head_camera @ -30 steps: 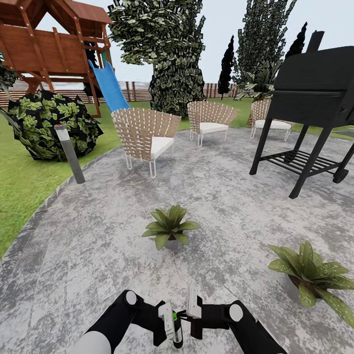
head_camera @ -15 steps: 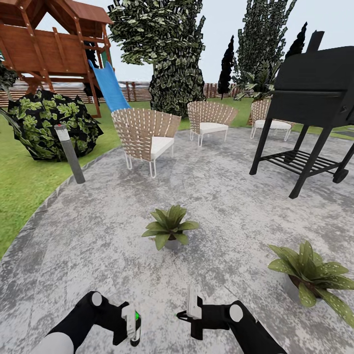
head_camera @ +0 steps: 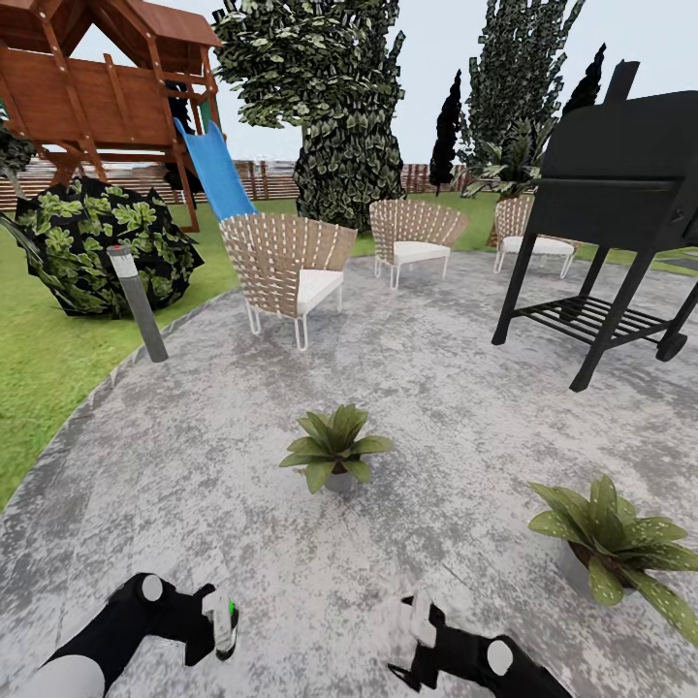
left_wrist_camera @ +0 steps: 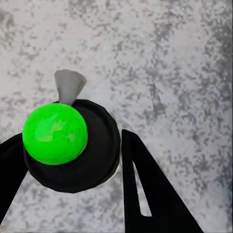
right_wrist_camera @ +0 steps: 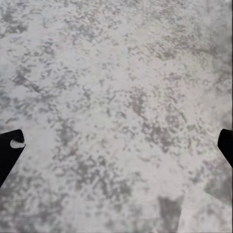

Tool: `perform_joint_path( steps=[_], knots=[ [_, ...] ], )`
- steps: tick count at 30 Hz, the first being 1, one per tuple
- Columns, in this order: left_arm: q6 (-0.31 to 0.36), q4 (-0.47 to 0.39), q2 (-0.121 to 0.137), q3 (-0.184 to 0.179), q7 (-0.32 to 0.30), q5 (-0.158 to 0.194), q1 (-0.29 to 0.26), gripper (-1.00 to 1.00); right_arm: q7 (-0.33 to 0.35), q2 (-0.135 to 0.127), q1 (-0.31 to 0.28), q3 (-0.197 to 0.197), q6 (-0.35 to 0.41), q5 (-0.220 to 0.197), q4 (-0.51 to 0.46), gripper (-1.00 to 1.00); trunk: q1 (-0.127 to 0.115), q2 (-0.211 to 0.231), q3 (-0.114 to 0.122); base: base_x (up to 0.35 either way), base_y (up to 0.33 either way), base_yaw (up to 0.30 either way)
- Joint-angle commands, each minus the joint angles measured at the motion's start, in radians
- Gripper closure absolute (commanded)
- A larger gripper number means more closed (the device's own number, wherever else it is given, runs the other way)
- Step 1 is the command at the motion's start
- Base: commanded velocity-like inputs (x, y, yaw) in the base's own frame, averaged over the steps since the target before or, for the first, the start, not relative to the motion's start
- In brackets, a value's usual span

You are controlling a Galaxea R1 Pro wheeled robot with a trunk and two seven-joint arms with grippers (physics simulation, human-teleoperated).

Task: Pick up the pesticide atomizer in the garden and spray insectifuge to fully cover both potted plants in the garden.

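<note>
**Arms parted, atomizer carried off to the left**

Since a second ago our two arms have drawn apart: the left gripper point(head_camera: 221, 625) has swung out to the left and the right gripper point(head_camera: 419, 620) has dropped lower and to the right, while the camera has held its place.

Item 1. The pesticide atomizer point(left_wrist_camera: 68, 141), pinched between the left fingers point(left_wrist_camera: 155, 194). The left wrist view looks down on its dark body, bright green cap and pale grey nozzle over the patio point(head_camera: 436, 388). We judge it is held low and off to one side, not yet aimed at a plant.

Item 2. Right gripper, spread wide with nothing in it; its dark fingertips point(right_wrist_camera: 9, 150) sit at opposite edges of the right wrist view.

Item 3. Potted plants: the farther plant point(head_camera: 334, 448) ahead at centre, the second plant point(head_camera: 611, 538) to the right, well apart.

Item 4. Surroundings: wicker chairs point(head_camera: 286, 267), black grill point(head_camera: 611, 184), bollard lamp point(head_camera: 136, 301).

Hard to make out: in the head view the bottle is small and mostly hidden by the gripper. The second plant's leaves are cut off at the frame edge.
</note>
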Motion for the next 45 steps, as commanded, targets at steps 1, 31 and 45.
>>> perform_joint_path(
  steps=[1, 31, 45],
  knots=[
    [-0.009, 0.002, -0.005, 0.009, 0.024, -0.009, -0.001, 1.0, -0.12, -0.006, -0.001, 0.001, -0.007, 0.005, 0.081, -1.0, 0.0, 0.0, -0.001, 0.0, 0.0, 0.0],
    [0.839, -0.014, -0.299, 0.186, 0.501, 0.139, -0.051, 1.0, -0.784, 0.041, 0.007, -0.017, -0.004, -0.557, 0.464, -1.0, 0.0, 0.0, -0.001, 0.006, 0.0, 0.0],
    [0.854, -0.012, -0.305, 0.193, 0.509, 0.143, -0.07, 1.0, -0.781, 0.046, 0.007, -0.017, -0.004, -0.558, 0.466, -1.0, 0.0, 0.0, -0.006, 0.322, 0.051, 0.0]
  ],
)
